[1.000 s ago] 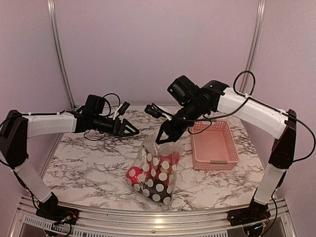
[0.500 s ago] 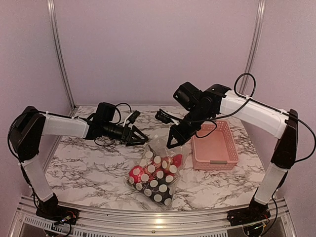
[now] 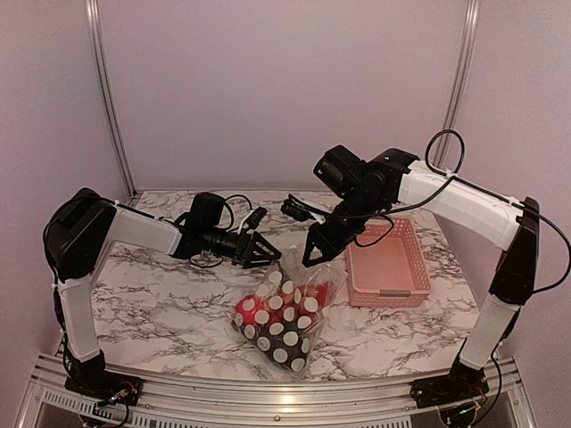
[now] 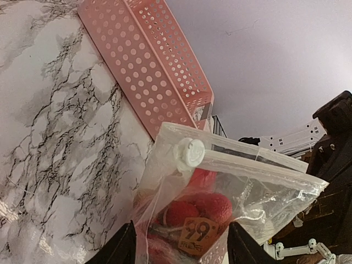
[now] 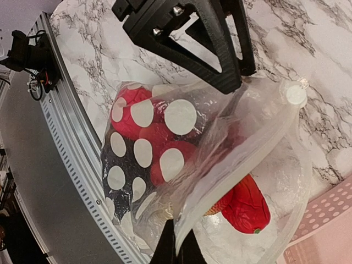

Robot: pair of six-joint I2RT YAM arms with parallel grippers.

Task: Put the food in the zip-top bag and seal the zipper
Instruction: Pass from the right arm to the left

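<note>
The left gripper has advanced to the zip-top bag, fingers apart astride its mouth; the right gripper is clamped on the rim; the filled bag slumps on the marble table; limp, slippery film, probably best pinched at the stiffer zipper.

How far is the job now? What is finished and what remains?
Done: the red and dark toy food sits inside the clear dotted plastic bag; the pink slotted plastic basket looks empty. In hand: the right gripper pinches its mouth; the open left gripper straddles the bag. Left: the zipper looks unsealed.
</note>
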